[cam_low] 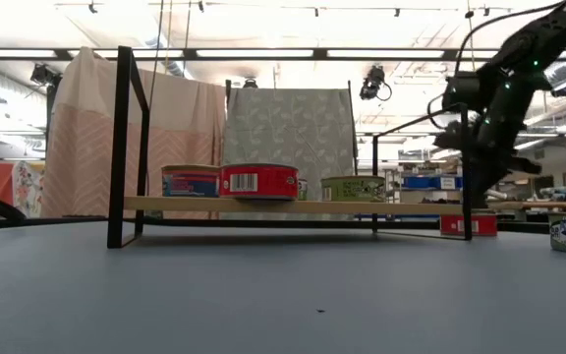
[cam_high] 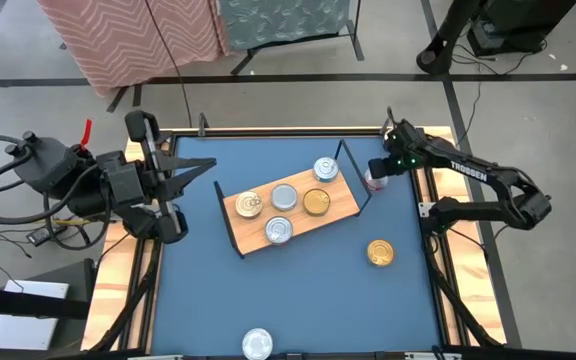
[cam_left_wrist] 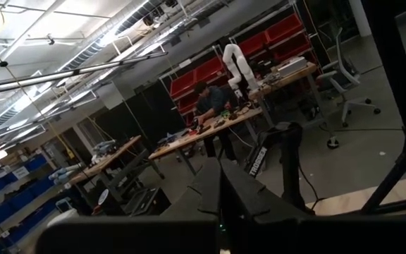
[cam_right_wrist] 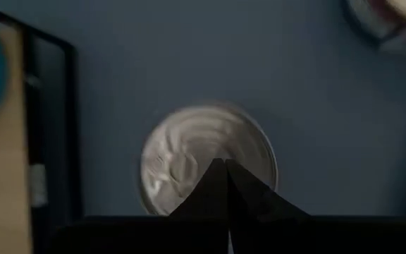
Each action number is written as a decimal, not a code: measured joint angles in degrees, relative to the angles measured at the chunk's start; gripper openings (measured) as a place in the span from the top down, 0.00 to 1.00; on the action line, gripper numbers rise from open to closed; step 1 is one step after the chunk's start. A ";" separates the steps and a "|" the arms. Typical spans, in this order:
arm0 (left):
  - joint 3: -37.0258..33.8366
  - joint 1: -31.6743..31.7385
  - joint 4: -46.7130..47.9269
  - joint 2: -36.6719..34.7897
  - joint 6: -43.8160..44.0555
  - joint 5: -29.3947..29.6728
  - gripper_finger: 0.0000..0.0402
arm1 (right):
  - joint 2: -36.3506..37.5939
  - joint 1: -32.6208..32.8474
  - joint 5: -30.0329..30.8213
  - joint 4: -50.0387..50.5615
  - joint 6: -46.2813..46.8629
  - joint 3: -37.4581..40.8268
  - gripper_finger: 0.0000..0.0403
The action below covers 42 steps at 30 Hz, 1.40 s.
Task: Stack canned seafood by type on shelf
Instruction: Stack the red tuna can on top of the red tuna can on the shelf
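The shelf (cam_high: 293,212), a light-wood board on black wire end frames, stands mid-table and carries several canned seafood tins, silver (cam_high: 284,196) and gold (cam_high: 316,202). A red-sided tin with a silver lid (cam_right_wrist: 189,159) rests on the blue table just beyond the shelf's right end. My right gripper (cam_right_wrist: 225,164) is shut and points steeply down over that tin (cam_high: 373,183). A gold tin (cam_high: 380,253) and a silver tin (cam_high: 257,343) lie loose on the table. My left gripper (cam_high: 206,165) is shut and held high at the table's left edge. My right gripper's shut fingertips (cam_right_wrist: 217,176) stand over the silver lid of the red-sided tin, coming from above at a slant. I cannot tell whether they touch the lid. The tin sits flat on the table.
The shelf's right wire frame (cam_high: 353,170) stands close beside my right gripper. In the low view, tins with blue (cam_low: 190,181), red (cam_low: 258,181) and green (cam_low: 353,188) labels line the shelf. The table has a wooden rim (cam_high: 433,240). Curtains and workbenches lie beyond it.
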State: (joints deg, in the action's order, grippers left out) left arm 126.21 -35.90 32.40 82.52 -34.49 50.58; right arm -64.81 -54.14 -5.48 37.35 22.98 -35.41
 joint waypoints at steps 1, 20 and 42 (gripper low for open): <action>0.00 0.23 0.00 0.01 -0.01 -0.03 0.99 | 0.08 0.11 -0.36 0.38 0.00 -0.76 1.00; 0.00 0.36 0.46 0.02 0.01 -0.05 0.99 | 0.06 4.71 -1.06 7.97 2.36 0.44 1.00; 0.00 0.17 0.57 0.02 -0.01 -0.03 0.99 | 1.17 4.42 0.62 5.96 3.58 4.01 1.00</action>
State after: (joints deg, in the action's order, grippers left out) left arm 126.21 -35.73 32.97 82.54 -34.50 50.54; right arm -63.64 -49.71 -4.87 43.31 26.56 -31.41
